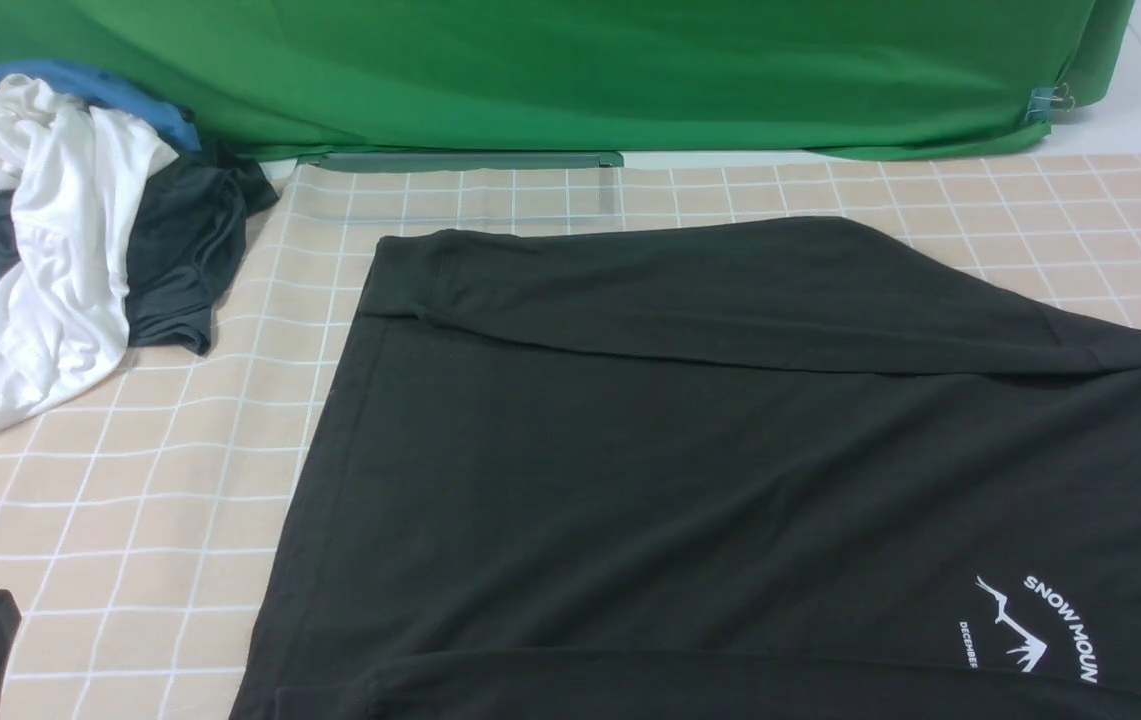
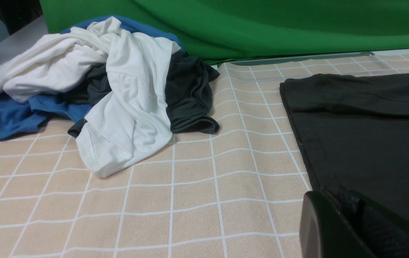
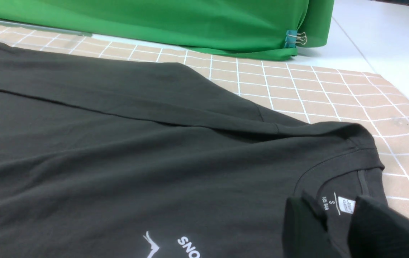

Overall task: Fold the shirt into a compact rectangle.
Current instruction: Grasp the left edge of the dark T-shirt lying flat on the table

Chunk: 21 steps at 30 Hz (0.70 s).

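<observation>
**Fig.** Black shirt (image 1: pixel 690 440) lies flat on the table (image 1: pixel 150 520), beside the garment heap (image 1: pixel 60 230) but apart from it. Left fingers (image 2: pixel 319 222) are closed on nothing; right fingers (image 3: pixel 304 229) stand slightly apart above the collar (image 3: pixel 333 167). Risk: pinching only one layer would drag the fold askew.

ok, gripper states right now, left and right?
Left gripper: closed, nothing visibly held.
Right gripper: open, by the shirt collar.
</observation>
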Motion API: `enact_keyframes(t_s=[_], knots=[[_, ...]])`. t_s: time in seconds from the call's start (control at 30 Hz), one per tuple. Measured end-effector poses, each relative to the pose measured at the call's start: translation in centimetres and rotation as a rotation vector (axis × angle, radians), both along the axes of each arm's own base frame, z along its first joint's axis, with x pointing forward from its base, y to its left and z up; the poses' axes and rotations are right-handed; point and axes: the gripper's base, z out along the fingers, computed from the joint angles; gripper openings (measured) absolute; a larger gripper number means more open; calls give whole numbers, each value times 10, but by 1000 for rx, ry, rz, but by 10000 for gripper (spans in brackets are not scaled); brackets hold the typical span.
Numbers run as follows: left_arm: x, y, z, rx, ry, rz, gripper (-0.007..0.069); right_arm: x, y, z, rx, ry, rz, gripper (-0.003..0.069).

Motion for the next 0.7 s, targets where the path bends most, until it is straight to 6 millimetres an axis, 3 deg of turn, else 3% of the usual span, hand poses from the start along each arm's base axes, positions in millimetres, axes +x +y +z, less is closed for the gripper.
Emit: enact_keyframes(t_s=[0.27, 0.7], knots=[[1, 1, 4, 26, -40, 5, 22, 0, 0, 0, 0, 0, 0, 238], [-10, 13, 58, -506, -665, 65, 22, 0, 0, 1, -30, -8, 5, 238]])
